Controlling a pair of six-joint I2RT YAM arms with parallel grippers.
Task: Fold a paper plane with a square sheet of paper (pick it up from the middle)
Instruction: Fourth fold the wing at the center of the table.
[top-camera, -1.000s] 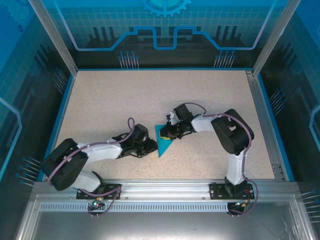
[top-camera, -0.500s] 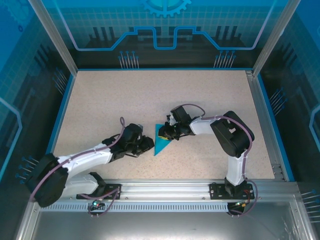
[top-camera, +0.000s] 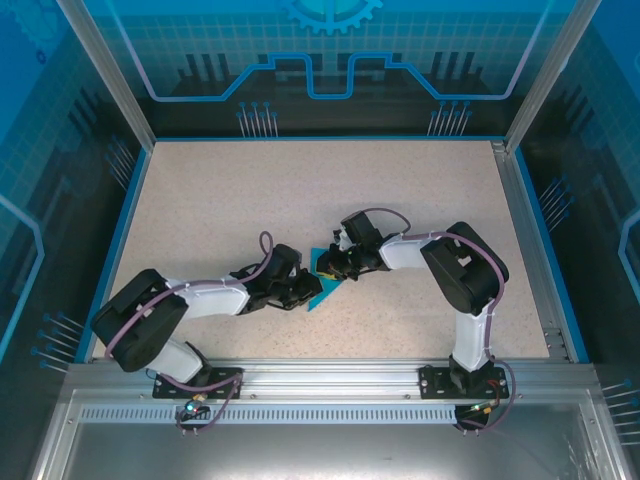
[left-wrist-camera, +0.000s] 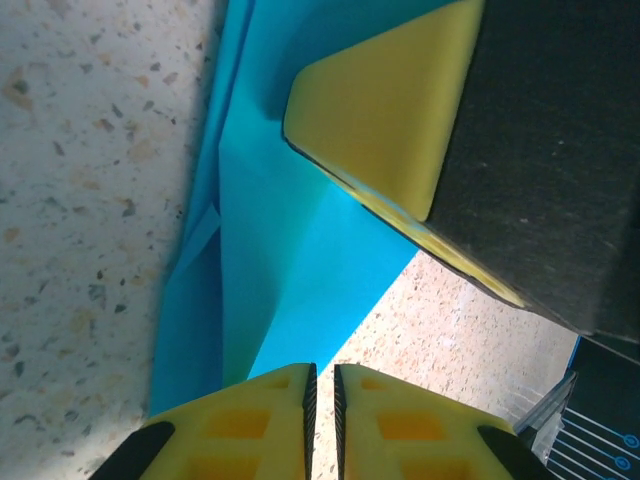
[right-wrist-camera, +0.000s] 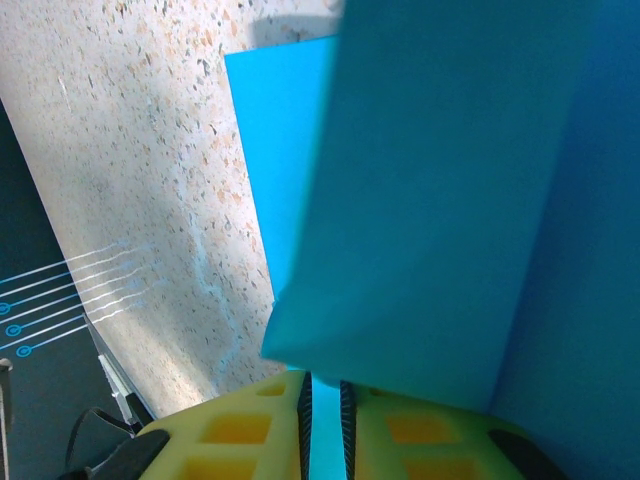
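Right gripper (right-wrist-camera: 322, 388) is pressing down the thin teal-blue folded paper sheet (right-wrist-camera: 430, 200); left gripper (left-wrist-camera: 322, 378), closed at its edge, should be pressing the crease flat, slowly.

Folded paper (left-wrist-camera: 270, 250) thin, smooth, matt; fingers (left-wrist-camera: 285, 405) matt yellow plastic; table (top-camera: 230, 200) — speckled, matt, stone-look.

speckled table (top-camera: 240, 200), blue walls (top-camera: 330, 60)
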